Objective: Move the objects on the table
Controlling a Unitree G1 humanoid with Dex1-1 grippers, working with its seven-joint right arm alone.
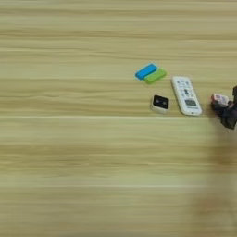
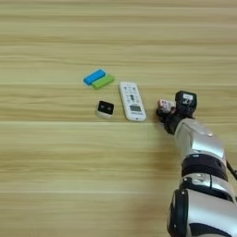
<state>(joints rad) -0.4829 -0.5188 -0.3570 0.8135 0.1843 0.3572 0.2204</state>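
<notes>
- The right gripper (image 2: pixel 163 111) sits at the end of the silver forearm (image 2: pixel 200 143), which enters from the bottom right; its black fingers meet the red-and-white rectangle (image 2: pixel 165 104), but whether they pinch it or only touch it cannot be told.
- The white remote (image 2: pixel 132 101) serves as landmark: the rectangle and gripper lie just to its right, apart from it.
- The small black-faced white square (image 2: pixel 105 109) rests near the remote's left side.
- A blue block (image 2: pixel 94 77) and a green block (image 2: pixel 102 82) lie touching, up and left of the remote.
- All rest on the wooden table (image 2: pixel 55 162).
</notes>
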